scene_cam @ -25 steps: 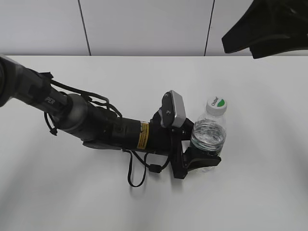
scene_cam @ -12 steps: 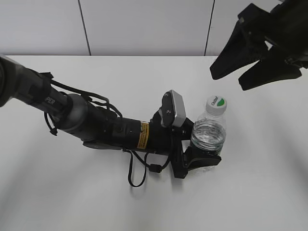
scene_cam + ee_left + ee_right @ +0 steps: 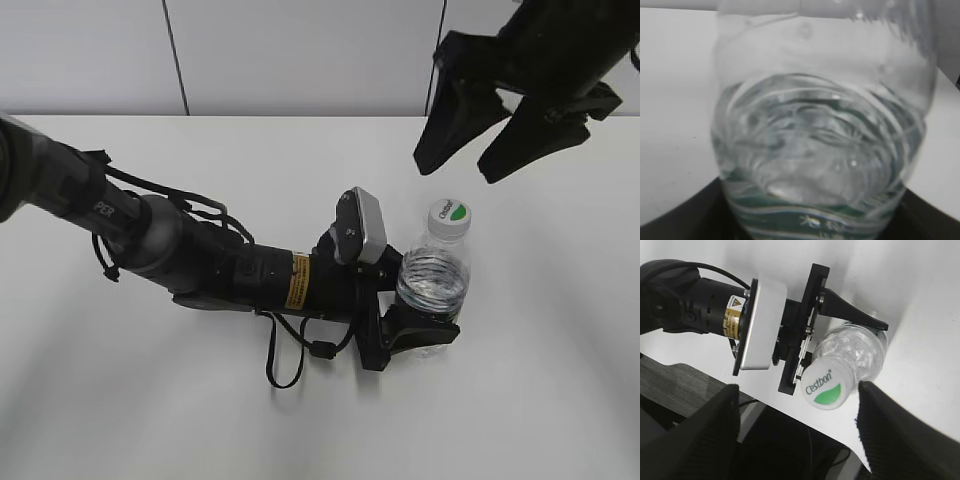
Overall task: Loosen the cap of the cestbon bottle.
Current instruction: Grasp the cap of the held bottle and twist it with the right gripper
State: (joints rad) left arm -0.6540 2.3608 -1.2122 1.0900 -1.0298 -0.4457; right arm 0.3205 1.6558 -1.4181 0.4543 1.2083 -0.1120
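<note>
Exterior view: white table [image 3: 560,400], pale panelled wall [image 3: 300,50]

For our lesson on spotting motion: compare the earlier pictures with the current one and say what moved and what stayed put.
The right gripper, open, came in from the upper right, leftward toward the small white cap, gripping nothing. The left gripper stayed clamped on the clear ribbed plastic water bottle, which remains upright.

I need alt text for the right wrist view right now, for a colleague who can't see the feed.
Looking straight down on the white cap of an upright bottle, framed between the open right end effector's two dark fingers. The left end effector grips the bottle's body from the left on a white table.
</note>
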